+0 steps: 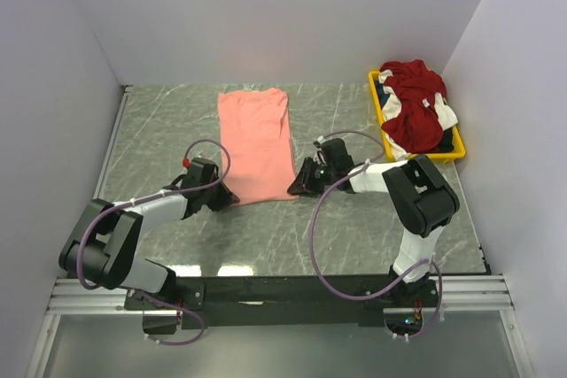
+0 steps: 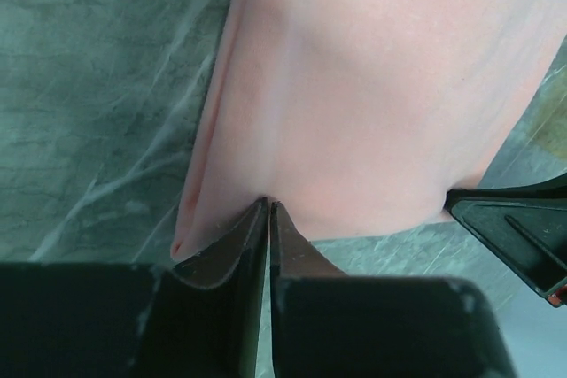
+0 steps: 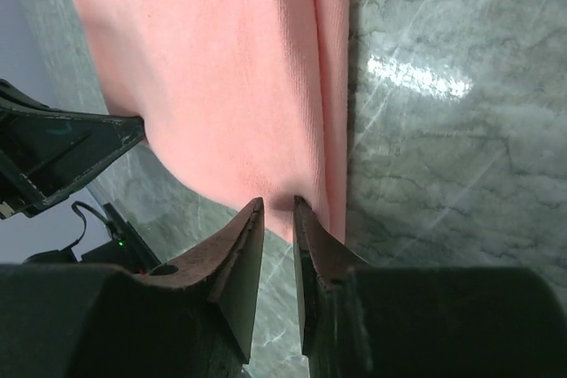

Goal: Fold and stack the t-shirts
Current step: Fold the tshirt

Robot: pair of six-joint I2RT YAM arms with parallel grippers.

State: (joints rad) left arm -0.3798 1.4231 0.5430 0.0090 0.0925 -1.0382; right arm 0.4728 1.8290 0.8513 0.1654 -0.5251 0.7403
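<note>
At the near hem of the salmon-pink cloth t-shirt (image 1: pixel 257 143) on the desk (image 1: pixel 159 130), left jaws clench its corner, the right jaws' grip is unclear, so confirm both pinches, then lift evenly.

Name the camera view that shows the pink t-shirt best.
Top external: the pink t-shirt lies flat on the table, seen whole. The left wrist view shows only its near end, the left corner pinched by the left tool; the right wrist view shows only its near end, the right corner at the right tool.
</note>
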